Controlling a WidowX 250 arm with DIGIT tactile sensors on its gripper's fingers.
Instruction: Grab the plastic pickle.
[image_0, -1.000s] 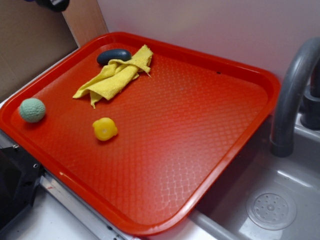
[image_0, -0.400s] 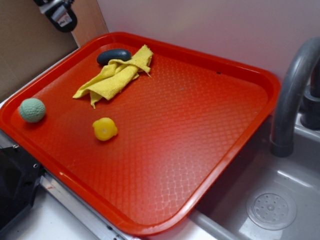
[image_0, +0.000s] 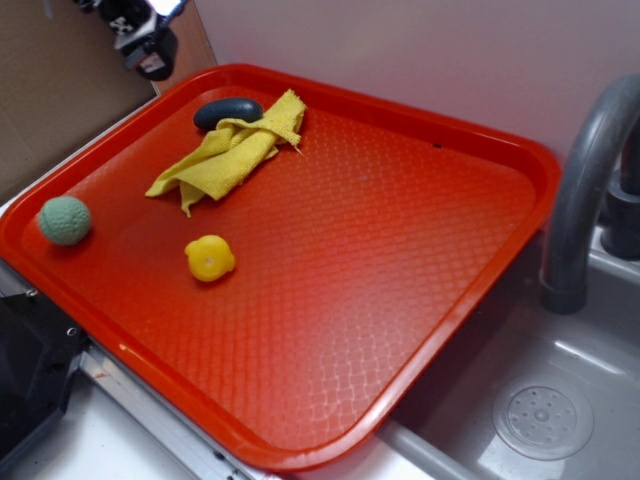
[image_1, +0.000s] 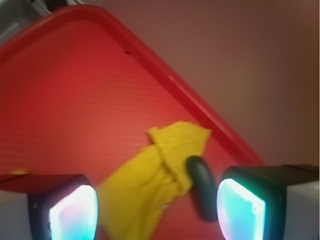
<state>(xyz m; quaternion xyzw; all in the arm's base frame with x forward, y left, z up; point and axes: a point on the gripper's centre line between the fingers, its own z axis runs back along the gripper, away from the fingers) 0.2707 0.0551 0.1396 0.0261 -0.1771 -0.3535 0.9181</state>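
Four loose items on our red plastic tray (image_0: 420, 300): dark glossy oblong plastic pickle (image_0: 227, 111) at the far-left corner, touching the crumpled yellow cloth (image_0: 228, 152); pale green textured ball (image_0: 64, 220); small yellow lumpy toy (image_0: 209, 258). Our gripper (image_1: 157, 210) hangs above the tray's far-left edge, fingers (image_1: 62, 210) spread apart, holding nothing

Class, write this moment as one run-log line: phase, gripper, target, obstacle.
phase: approach | gripper: open, above tray's far corner, holding nothing | target: plastic pickle, on tray | obstacle: yellow cloth touching pickle
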